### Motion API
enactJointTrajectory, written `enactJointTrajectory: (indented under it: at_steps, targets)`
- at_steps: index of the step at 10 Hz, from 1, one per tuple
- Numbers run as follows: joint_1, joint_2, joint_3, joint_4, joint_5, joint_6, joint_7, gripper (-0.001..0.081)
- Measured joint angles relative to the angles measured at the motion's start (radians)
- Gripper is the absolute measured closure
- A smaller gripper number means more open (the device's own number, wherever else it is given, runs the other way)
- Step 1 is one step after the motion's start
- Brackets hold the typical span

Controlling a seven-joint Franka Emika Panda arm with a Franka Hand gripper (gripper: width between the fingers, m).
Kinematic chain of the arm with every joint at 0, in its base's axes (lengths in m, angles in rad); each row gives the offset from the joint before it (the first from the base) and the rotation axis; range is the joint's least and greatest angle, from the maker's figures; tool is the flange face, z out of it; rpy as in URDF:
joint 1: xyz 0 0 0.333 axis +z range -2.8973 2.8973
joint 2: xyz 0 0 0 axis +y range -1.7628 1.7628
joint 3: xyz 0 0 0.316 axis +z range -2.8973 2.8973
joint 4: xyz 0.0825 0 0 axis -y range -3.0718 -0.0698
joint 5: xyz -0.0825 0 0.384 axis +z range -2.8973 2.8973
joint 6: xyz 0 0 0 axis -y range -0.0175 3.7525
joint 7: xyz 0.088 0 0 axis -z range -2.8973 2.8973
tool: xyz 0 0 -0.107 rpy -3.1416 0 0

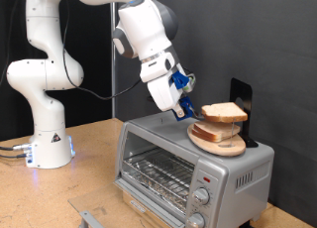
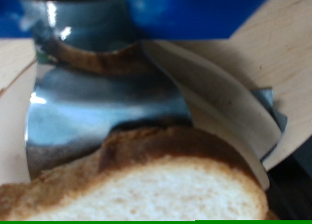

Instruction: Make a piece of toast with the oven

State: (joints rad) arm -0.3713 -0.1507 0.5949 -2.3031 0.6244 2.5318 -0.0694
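Note:
The silver toaster oven (image 1: 163, 159) stands on the wooden table, with its glass door, wire rack, two round knobs (image 1: 203, 198) and a red light (image 1: 205, 178) facing the exterior view's bottom. On its roof a round wooden plate (image 1: 220, 144) holds a stack of bread slices (image 1: 223, 113). The top slice sits a little raised and tilted. My gripper (image 1: 185, 108), with blue fingers, is at the stack's edge on the exterior view's left, just above the oven roof. In the wrist view a slice's tan crust and pale face (image 2: 146, 185) fill the foreground, with the wooden plate (image 2: 229, 102) and the silver spatula I hold behind.
The robot's white base (image 1: 45, 139) stands on the table at the exterior view's left. A black upright object (image 1: 241, 99) stands on the oven roof behind the plate. The grey handle of the open oven door is at the bottom edge.

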Motion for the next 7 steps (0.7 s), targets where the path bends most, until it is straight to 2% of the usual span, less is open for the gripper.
enactJointTrajectory:
  at_steps: [2, 6, 7]
  targets:
    - [0.0, -0.026, -0.011, 0.0, 0.031, -0.007, -0.028, 0.0406]
    - [0.0, -0.087, -0.041, -0.013, 0.065, -0.074, -0.06, 0.0406]
    - [0.0, -0.086, -0.041, -0.013, 0.064, -0.074, -0.06, 0.0406]
